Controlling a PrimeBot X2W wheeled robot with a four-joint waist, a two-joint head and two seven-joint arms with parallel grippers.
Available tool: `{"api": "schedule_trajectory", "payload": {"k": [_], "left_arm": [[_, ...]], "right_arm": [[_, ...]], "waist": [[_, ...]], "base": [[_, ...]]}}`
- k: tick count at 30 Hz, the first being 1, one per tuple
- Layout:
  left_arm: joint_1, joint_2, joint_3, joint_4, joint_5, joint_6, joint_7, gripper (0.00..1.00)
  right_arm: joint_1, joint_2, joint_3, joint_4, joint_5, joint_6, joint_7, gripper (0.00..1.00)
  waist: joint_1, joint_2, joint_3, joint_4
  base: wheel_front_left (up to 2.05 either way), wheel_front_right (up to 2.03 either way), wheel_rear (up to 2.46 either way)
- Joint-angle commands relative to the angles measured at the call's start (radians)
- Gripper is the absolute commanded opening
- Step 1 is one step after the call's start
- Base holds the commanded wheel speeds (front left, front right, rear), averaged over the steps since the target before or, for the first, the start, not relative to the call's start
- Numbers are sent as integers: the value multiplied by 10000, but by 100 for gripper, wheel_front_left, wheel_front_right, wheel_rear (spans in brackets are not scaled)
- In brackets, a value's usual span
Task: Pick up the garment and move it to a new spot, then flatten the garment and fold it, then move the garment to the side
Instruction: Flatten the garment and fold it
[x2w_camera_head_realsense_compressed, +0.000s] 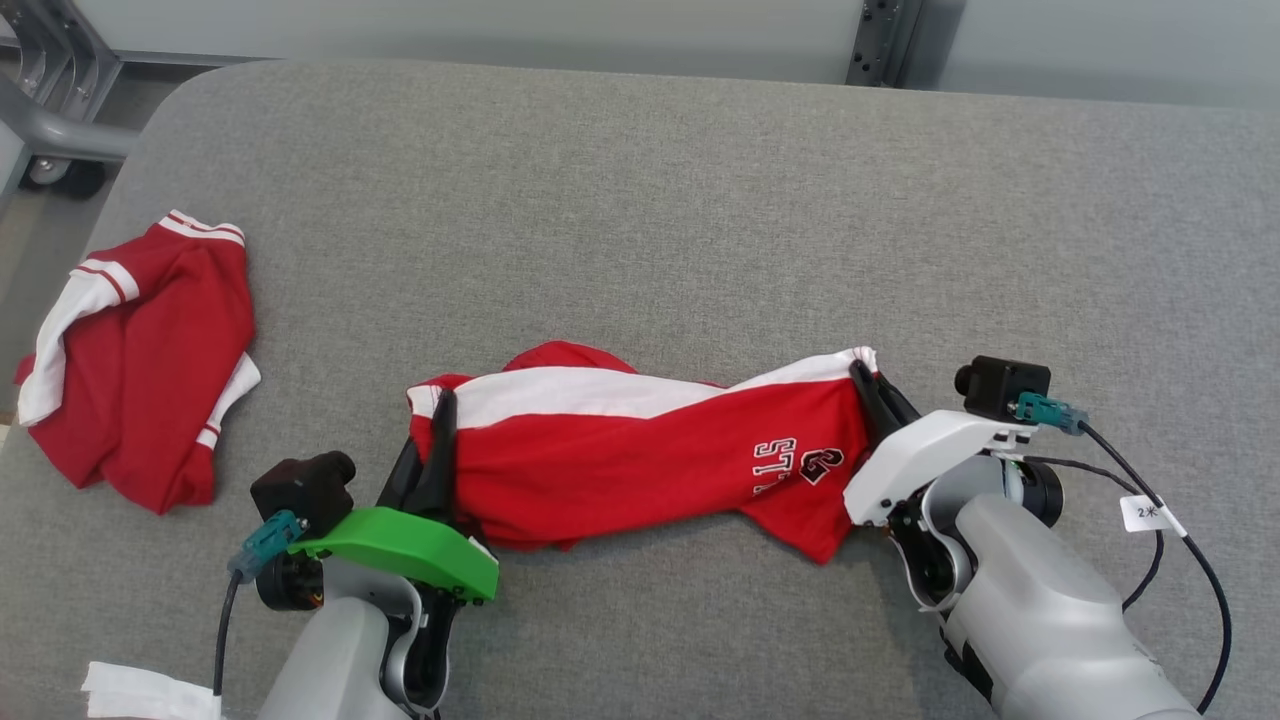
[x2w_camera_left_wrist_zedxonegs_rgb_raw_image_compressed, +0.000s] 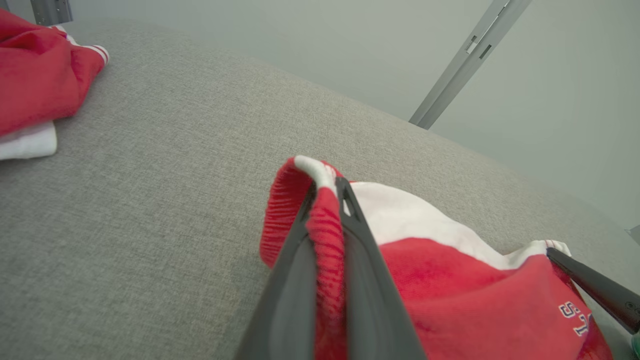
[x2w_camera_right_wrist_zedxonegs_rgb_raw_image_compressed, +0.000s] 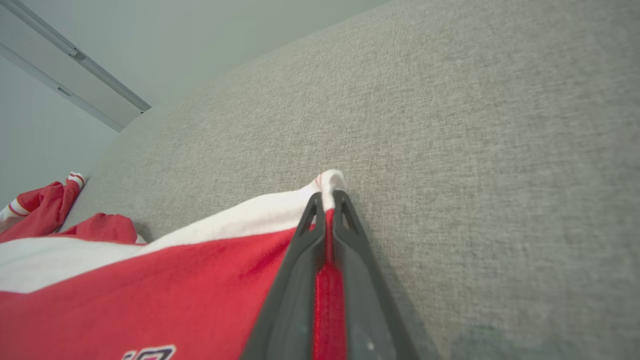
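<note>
The garment (x2w_camera_head_realsense_compressed: 640, 440), a red jersey with a white band and dark lettering, lies stretched in a twisted strip across the near middle of the grey desk (x2w_camera_head_realsense_compressed: 700, 200), one end at each arm. The left gripper (x2w_camera_head_realsense_compressed: 443, 410) has its fingers (x2w_camera_left_wrist_zedxonegs_rgb_raw_image_compressed: 290, 300) pressed together on a ribbed red edge with a little white trim at the tip. The right gripper (x2w_camera_head_realsense_compressed: 862, 375) has its fingers (x2w_camera_right_wrist_zedxonegs_rgb_raw_image_compressed: 295, 290) pinching the opposite corner, where the white band meets a red hem. Whether the middle of the strip rests on the desk or hangs just above it, I cannot tell.

The cloth looks light, soft and limp, so it should sag and bunch wherever it is unsupported, and it will not hold a shape by itself. The hems and ribbed edges are the thicker, firmer parts and likely give the surest hold; two far-apart corners let the arms pull it flat. A thin pinch could slip if pulled hard.

A second garment (x2w_camera_head_realsense_compressed: 140, 370), also red and white, lies crumpled well apart at the desk's left edge.
</note>
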Motion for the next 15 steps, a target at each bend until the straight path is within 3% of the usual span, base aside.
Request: {"api": "schedule_trajectory", "payload": {"k": [1, 8, 15], "left_arm": [[-146, 23, 16, -39, -81, -29, -27, 0], [-82, 28, 247, -68, 129, -28, -28, 0], [-465, 489, 399, -359, 387, -16, -19, 0]], "right_arm": [[-151, -46, -62, 26, -80, -3, -30, 0], [52, -110, -693, -780, -606, -3, -30, 0], [360, -69, -1451, -2435, -1027, -5, -30, 0]], "waist": [[-1, 0, 24, 12], [-1, 0, -147, -192], [-1, 0, -1022, -1050]], "base": [[0, 0, 0], [0, 0, 0], [0, 0, 0]]}}
